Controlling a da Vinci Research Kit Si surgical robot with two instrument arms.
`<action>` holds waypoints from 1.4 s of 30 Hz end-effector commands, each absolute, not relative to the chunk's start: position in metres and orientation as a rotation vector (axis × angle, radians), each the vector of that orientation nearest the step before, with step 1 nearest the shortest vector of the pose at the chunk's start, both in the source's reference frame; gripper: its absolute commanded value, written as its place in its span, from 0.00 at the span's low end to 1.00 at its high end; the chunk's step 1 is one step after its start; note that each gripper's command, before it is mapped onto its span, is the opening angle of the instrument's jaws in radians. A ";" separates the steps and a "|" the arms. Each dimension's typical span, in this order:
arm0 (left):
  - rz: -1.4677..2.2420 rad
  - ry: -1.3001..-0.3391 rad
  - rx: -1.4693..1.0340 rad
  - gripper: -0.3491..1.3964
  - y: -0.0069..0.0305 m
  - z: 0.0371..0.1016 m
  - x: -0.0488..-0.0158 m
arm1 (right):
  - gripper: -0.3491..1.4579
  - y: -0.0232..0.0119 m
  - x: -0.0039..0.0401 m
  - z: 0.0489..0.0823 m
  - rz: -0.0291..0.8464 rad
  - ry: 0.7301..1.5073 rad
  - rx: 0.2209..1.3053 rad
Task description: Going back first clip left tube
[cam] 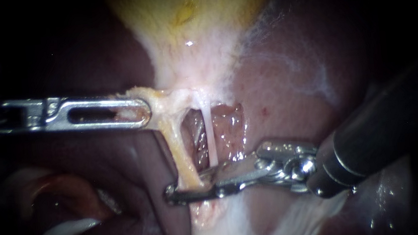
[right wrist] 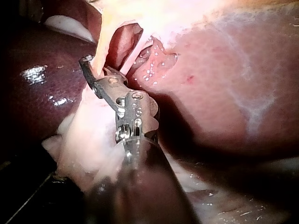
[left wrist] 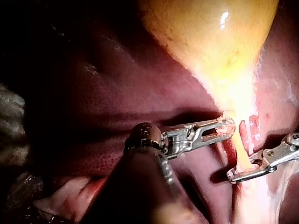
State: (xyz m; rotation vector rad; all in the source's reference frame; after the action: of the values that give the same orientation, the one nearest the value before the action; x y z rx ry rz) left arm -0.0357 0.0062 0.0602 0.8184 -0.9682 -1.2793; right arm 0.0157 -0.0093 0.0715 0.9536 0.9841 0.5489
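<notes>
The left instrument [cam: 135, 109] held the gallbladder [cam: 185, 13] at its neck, jaws clamped on the pale tissue. The right instrument [cam: 187, 189] had its jaws slightly apart, straddling the left tube [cam: 179, 150] at its lower end. The thin right tube [cam: 210, 132] ran just beside it, over the liver [cam: 291, 75]

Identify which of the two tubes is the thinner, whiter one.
The right tube: a thin white strand. The left tube beside it is thicker and yellowish, passing between the right instrument's open jaws.
</notes>
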 end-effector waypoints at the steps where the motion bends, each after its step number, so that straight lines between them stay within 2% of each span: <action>1: -1.280 -0.968 0.818 0.00 0.0062 0.0602 -0.0358 | 0.00 -0.0092 0.0157 0.0716 0.553 0.982 0.958; 5: -1.280 -0.968 0.817 0.00 0.0062 0.0603 -0.0359 | 0.00 -0.0093 0.0157 0.0716 0.556 1.002 0.962; 6: -1.280 -0.968 0.817 0.00 0.0061 0.0603 -0.0359 | 0.03 -0.0093 0.0157 0.0715 0.552 1.010 0.960; 7: -1.280 -0.968 0.817 0.00 0.0061 0.0603 -0.0359 | 0.15 -0.0093 0.0157 0.0715 0.514 1.038 0.925; 9: -1.280 -0.968 0.816 0.00 0.0060 0.0603 -0.0359 | 0.32 -0.0093 0.0157 0.0715 0.474 1.065 0.890; 10: -1.280 -0.969 0.816 0.00 0.0060 0.0604 -0.0359 | 0.38 -0.0093 0.0157 0.0715 0.455 1.088 0.872; 12: -1.280 -0.969 0.816 0.00 0.0060 0.0604 -0.0359 | 0.44 -0.0092 0.0159 0.0716 0.451 1.109 0.820; 15: -1.280 -0.969 0.816 0.00 0.0060 0.0604 -0.0360 | 0.47 -0.0091 0.0162 0.0717 0.442 1.124 0.742; 25: -1.280 -0.969 0.815 0.00 0.0059 0.0604 -0.0360 | 0.47 -0.0085 0.0146 0.0715 0.353 1.158 0.652; 36: -1.280 -0.969 0.815 0.00 0.0059 0.0604 -0.0359 | 0.47 -0.0040 0.0076 0.0669 0.286 1.183 0.524; 42: -1.280 -0.969 0.815 0.00 0.0059 0.0604 -0.0359 | 0.47 -0.0023 0.0044 0.0646 0.270 1.195 0.515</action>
State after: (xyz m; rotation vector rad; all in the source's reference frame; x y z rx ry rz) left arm -0.0359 0.0059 0.0604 0.8151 -0.9687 -1.2801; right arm 0.0039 -0.0020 0.0642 0.5130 1.1982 0.2614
